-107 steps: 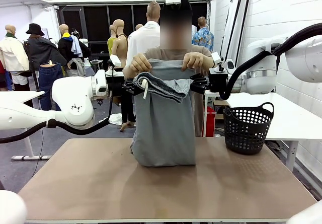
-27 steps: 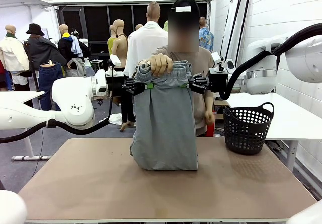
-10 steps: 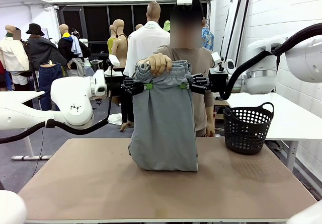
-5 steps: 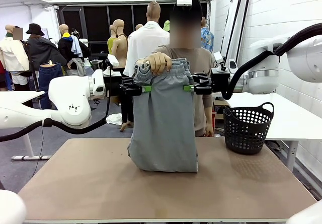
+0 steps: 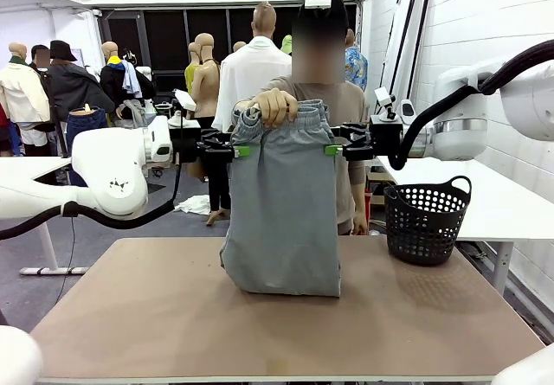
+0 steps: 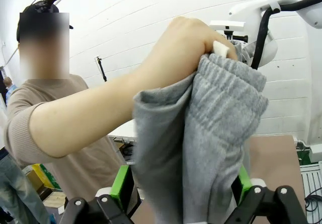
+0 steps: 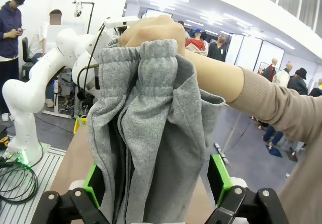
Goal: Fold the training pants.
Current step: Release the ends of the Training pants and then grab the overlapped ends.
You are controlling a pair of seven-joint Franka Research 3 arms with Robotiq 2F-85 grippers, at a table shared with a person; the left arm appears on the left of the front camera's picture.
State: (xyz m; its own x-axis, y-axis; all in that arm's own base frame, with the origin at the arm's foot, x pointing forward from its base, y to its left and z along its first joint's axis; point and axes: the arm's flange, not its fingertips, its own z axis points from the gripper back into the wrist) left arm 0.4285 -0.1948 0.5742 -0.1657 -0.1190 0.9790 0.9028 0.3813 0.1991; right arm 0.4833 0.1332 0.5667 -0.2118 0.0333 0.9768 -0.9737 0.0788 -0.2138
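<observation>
Both jaws gape wide, clamping nothing; the pants [image 5: 281, 212] hang from a hand [image 5: 275, 106], bottom on the table [image 5: 130, 316]. I'd draw them back sideways, clear of cloth.

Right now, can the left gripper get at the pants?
Probably yes: the left gripper has its open jaws either side of the pants edge, below the person's hand at the waistband, with nothing between.

I can read no text, number or brand anywhere on my screens. The white patch [image 5: 317, 3] on the person's cap, at twelve o'clock in the front view, is too small to make out. The same goes for the small dark mark [image 5: 113, 183] on the left arm's joint at nine o'clock.
</observation>
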